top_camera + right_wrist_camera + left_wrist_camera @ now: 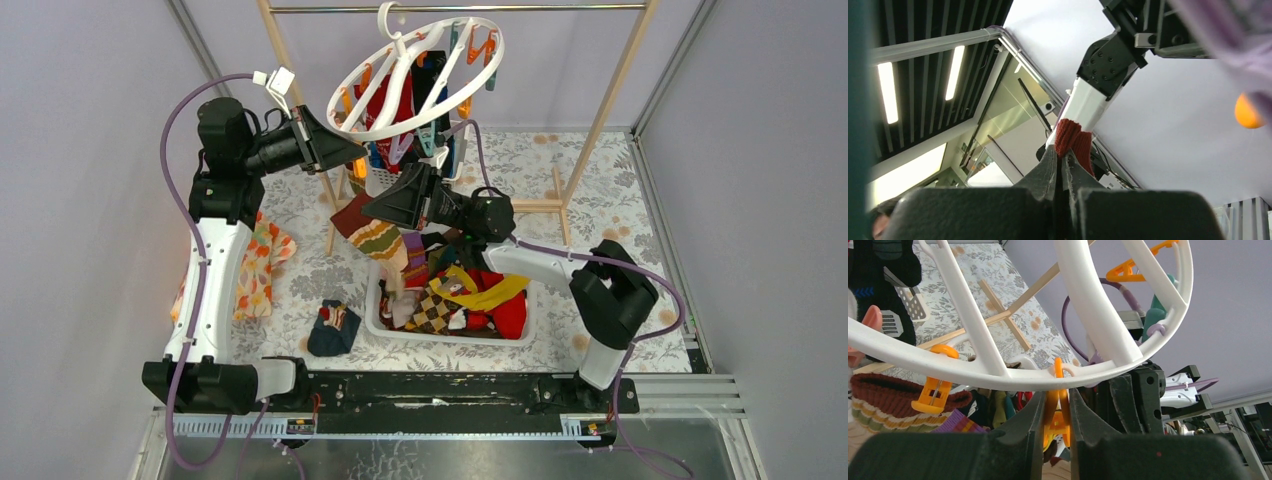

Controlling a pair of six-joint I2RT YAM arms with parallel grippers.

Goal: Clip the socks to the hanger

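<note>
Nearest the arm bases, a dark sock (333, 328) is lying alone on the tabletop (600, 200), just beside a white basket (440, 339). The basket is holding a heap of socks (470, 295) in red, yellow, argyle and black, and whatever is lying under the top layer is hidden. To the left, the left arm's white link is covering part of a flowered cloth (258, 270).

Over the basket's far end the right arm is reaching leftward. The right pincer (1060, 156) is pinching the red-brown cuff of a striped sock (375, 238), jaws almost together. Its wrist view is pointing up at the ceiling, with blurred shapes crowding the edges.

Farther back, the left arm is standing tall and bending to the right. The left pincer (1057, 401) is squeezing an orange clip (1058, 422) in a narrow grip, right under the rim of the hanger (973, 371). From overhead, those fingertips are showing at the near edge of the ring. The hanger is hanging tilted from a wooden rack (612, 90), with hanging socks (383, 102) half hidden below it.
</note>
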